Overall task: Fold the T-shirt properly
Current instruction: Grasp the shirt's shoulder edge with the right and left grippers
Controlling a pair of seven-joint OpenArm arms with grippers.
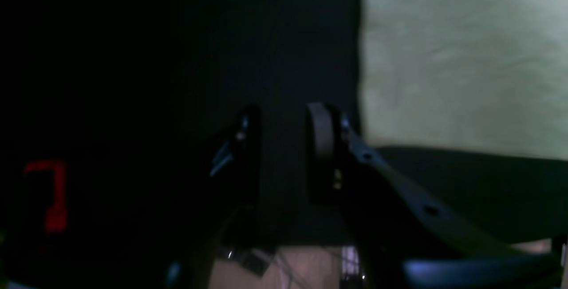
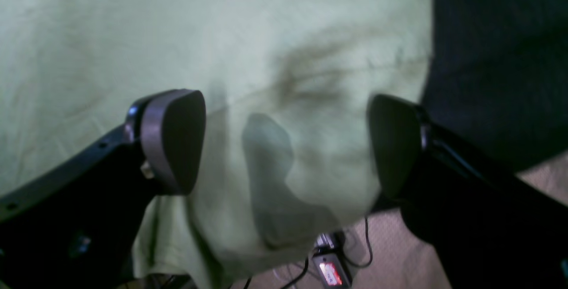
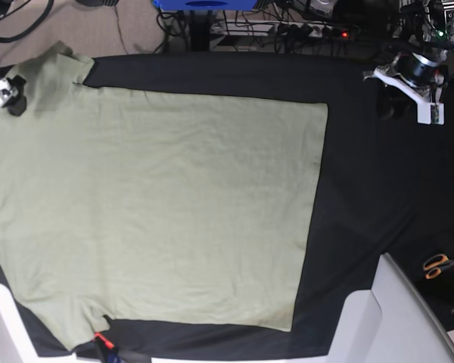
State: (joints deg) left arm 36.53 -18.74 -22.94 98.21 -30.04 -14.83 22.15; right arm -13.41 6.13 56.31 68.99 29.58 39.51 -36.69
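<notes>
base overhead; wrist views close, sharing t-shirt (image 3: 159, 212).

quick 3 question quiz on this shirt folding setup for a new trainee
1. True or false: the T-shirt is already folded in half.
2. Which tool hangs over the shirt's sleeve at the table's edge: A) left tool B) right tool
3. Fill in: the orange-handled scissors lie on the black ____, apart from the shirt.

Key
1. False: it lies spread flat on the table cloth.
2. B; its fingers stand wide apart, gripping nothing. The left tool is over bare cloth beside the shirt's edge.
3. table cloth.
</notes>
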